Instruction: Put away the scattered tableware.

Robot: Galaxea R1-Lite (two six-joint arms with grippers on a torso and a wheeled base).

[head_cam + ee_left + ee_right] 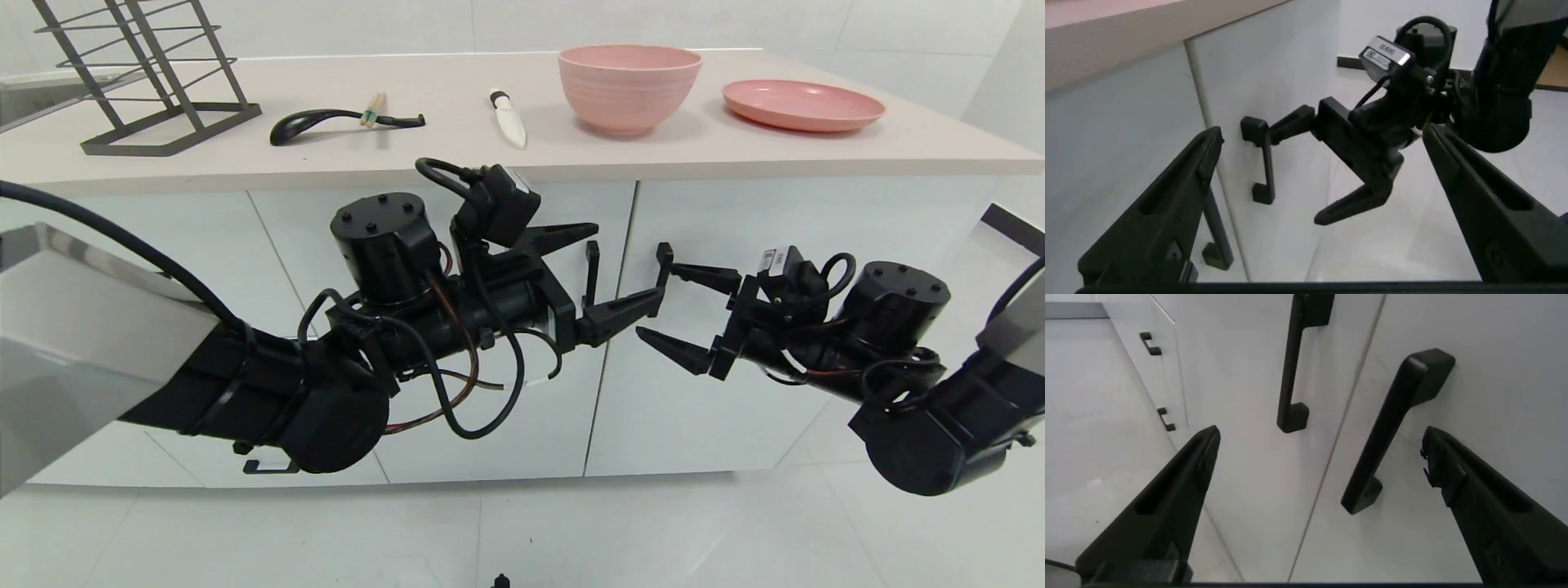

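Tableware lies spread along the desk (pixel 408 159): a black spoon (pixel 306 124), a white knife (pixel 509 121), a pink bowl (pixel 629 86) and a pink plate (pixel 802 104), running from left to right, each apart from the next. A wire rack (pixel 147 82) stands at the desk's left end. Below the desk edge, before the cupboard doors (pixel 702 392), the left claw (pixel 624 263) and right claw (pixel 657 300) face each other, tips near. Each has its fingers spread and grips nothing, close to the door handles (pixel 589 273).
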